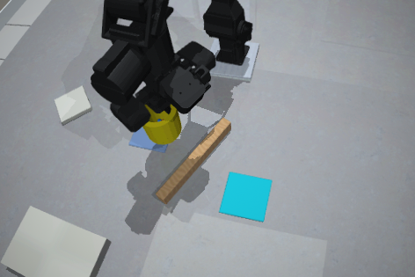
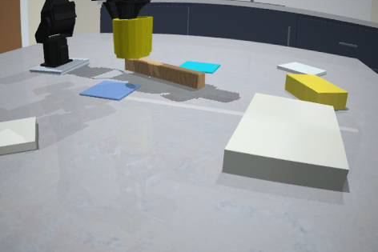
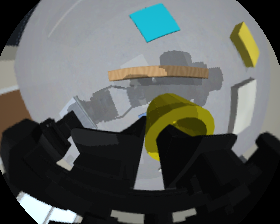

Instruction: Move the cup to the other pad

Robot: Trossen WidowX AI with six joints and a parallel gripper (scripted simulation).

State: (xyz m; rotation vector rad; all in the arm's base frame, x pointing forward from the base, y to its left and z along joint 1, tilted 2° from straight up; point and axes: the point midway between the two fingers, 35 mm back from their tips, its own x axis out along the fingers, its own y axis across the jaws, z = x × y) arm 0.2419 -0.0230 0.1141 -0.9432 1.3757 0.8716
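Observation:
The yellow cup (image 1: 163, 132) (image 2: 133, 38) (image 3: 163, 104) is in the air, roughly upright, above the tabletop. My gripper (image 1: 157, 107) (image 2: 128, 16) (image 3: 150, 119) is shut on the cup's wall, one finger inside the rim. A small blue spot shows inside the cup in the top view; the other marbles are hidden. The blue pad (image 1: 147, 142) (image 2: 106, 90) is bare and partly covered from sight by the cup in the top view. The cyan pad (image 1: 246, 196) (image 2: 200, 67) (image 3: 155, 22) lies bare on the far side of the wooden bar.
The wooden bar (image 1: 193, 161) (image 2: 164, 74) (image 3: 158, 73) lies between the pads. A large white block (image 1: 54, 243) (image 2: 288, 133), a yellow block (image 2: 316, 86) (image 3: 245, 44) and a small white block (image 1: 73, 105) (image 2: 18, 134) lie around. The upright part of a black robot arm (image 1: 226, 20) (image 2: 58, 21) stands behind.

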